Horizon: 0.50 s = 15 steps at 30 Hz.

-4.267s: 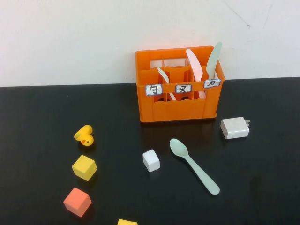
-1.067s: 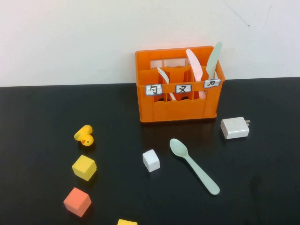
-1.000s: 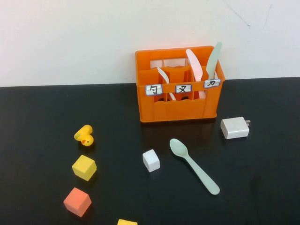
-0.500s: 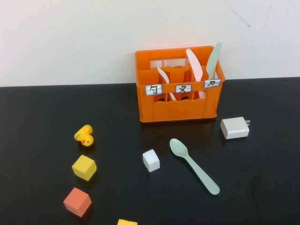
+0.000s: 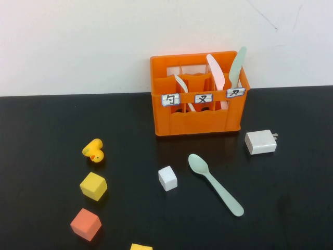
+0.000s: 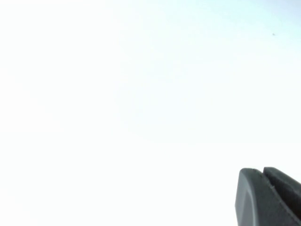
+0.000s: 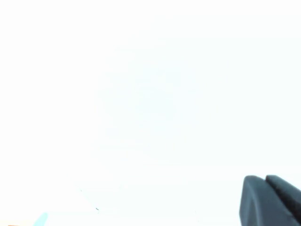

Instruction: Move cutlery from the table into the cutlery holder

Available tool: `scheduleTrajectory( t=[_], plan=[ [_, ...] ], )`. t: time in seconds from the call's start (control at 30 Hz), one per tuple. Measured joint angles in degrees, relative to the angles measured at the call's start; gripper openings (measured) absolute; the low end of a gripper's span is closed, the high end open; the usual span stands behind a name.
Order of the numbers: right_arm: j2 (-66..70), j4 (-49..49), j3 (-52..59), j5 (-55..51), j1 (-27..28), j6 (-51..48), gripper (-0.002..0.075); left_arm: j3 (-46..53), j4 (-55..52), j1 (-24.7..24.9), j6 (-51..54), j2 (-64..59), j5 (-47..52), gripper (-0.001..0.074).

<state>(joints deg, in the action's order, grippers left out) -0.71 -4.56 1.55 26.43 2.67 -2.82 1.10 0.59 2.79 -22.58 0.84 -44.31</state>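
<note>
The pale mint-green spoon [image 5: 215,184] lies flat on the black table [image 5: 291,203], its bowl toward the orange cutlery holder [image 5: 197,117] and its handle toward the front right. The holder stands at the back against the wall, with three white labels on its front. A pink utensil [image 5: 215,70], a green knife-like utensil [image 5: 237,66] and a white utensil [image 5: 181,83] stand in it. Neither arm shows in the high view. My left gripper [image 6: 262,172] and my right gripper [image 7: 265,179] each show only as two dark fingertips pressed together against a white wall, holding nothing.
A white cube [image 5: 167,178] sits just left of the spoon's bowl. A white charger plug [image 5: 260,141] lies right of the holder. A yellow duck [image 5: 94,150], a yellow block [image 5: 93,186], an orange-red block [image 5: 85,224] and a yellow piece [image 5: 141,247] are at the front left.
</note>
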Motion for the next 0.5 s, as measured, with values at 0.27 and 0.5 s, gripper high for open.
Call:
scheduleTrajectory(
  t=[0.27,0.5],
  plan=[
    [0.0,-0.5,-1.6,-7.7,0.0,0.3,-0.0002,-0.7,-0.1,0.0,-6.9,0.0,6.8,-0.0001],
    [0.0,-4.2,-8.4,-19.2,0.0,0.5,-0.0002,-11.1,-7.2,0.0,-13.1,0.0,32.9,-0.0001]
  ],
)
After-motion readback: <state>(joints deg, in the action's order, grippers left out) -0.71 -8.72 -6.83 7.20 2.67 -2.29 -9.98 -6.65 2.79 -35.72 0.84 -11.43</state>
